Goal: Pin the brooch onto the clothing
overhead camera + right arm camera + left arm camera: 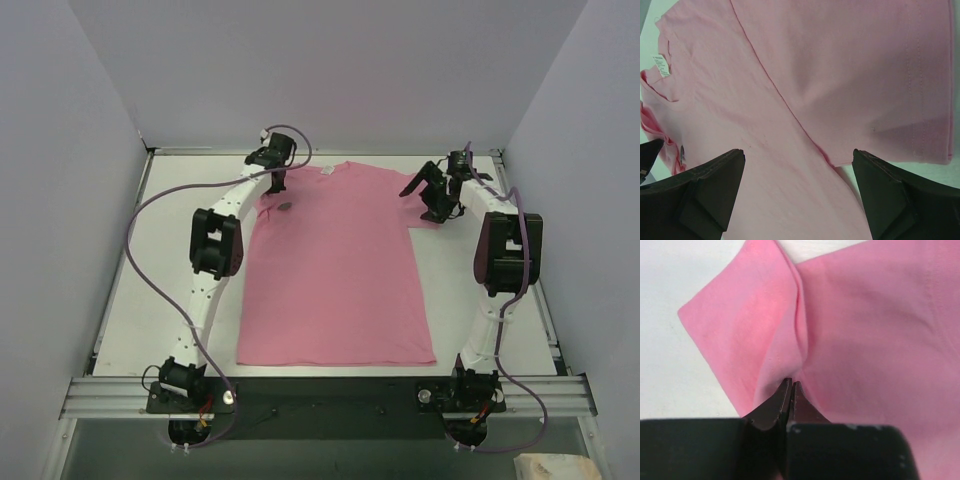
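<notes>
The left gripper [791,384] has its dark, tapered jaws clamped on a pinch of the soft pink clothing [875,330], raising a crease beside the sleeve. The right gripper [797,153] hovers with jaws wide apart over smooth, stitched fabric. The overhead and right wrist views show the small round brooch [285,207], lying on the clothing near the left gripper

Bright, even, diffuse light with faint soft shadows; left claw [792,385] and nearby clothing [865,340] slightly out of focus.

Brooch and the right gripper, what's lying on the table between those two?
Only bare pink fabric of the shirt. The top view shows the brooch on it near one sleeve, the open right gripper over the other sleeve, nothing else between.
</notes>
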{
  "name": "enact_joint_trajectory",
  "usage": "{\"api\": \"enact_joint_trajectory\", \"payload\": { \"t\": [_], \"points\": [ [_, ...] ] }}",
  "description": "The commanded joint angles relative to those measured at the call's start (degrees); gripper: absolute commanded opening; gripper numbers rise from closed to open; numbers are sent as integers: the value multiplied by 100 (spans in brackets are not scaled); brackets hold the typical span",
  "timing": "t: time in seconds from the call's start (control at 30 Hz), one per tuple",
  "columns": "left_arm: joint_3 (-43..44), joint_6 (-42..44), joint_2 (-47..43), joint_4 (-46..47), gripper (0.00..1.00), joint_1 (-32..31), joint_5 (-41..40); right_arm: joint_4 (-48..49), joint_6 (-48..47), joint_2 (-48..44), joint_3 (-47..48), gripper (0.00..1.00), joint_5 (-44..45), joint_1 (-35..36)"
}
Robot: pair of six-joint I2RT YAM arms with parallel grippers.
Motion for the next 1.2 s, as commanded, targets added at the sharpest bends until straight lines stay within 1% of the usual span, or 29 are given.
{"api": "enact_joint_trajectory", "payload": {
  "t": [0.0, 0.17, 0.3, 0.4, 0.53, 0.67, 0.87, 1.03, 1.07, 1.1, 1.13, 1.17],
  "points": [
    [-151, -92, -304, 273, 0, 183, -17, 43, 53, -32, -44, 93, -116, -28],
    [-687, -83, -865, 624, 0, 227, -95, 61, 79, -50, -62, 93, -151, -28],
    [-1415, -127, -1332, 967, 0, 298, -131, 79, 88, -67, -71, 93, -195, -28],
    [-1654, -189, -1587, 1091, 0, 377, -175, 87, 96, -85, -80, 93, -213, -28],
    [-2101, -119, -1859, 1398, 0, 447, 79, 131, 114, -85, -123, 93, -248, -20],
    [-2103, -75, -1930, 1346, 0, 377, 133, 167, 149, -103, -158, 92, -318, -11],
    [-2348, -154, -2097, 1363, 0, 385, -95, 175, 105, -217, -237, 92, -327, 50],
    [-2612, -84, -2273, 1556, 0, 509, 176, 175, 61, -314, -246, 92, -318, 130],
    [-2621, -23, -2290, 1592, 12, 500, 359, 167, 61, -322, -238, 92, -318, 260],
    [-2613, 117, -2291, 1627, 33, 430, 396, 158, 53, -322, -238, 92, -318, 288],
    [-2595, 171, -2265, 1627, 49, 377, 353, 175, 70, -322, -229, 92, -336, 323],
    [-2534, 232, -2229, 1601, 60, 316, 283, 167, 79, -322, -229, 92, -345, 349]
  ]
}}
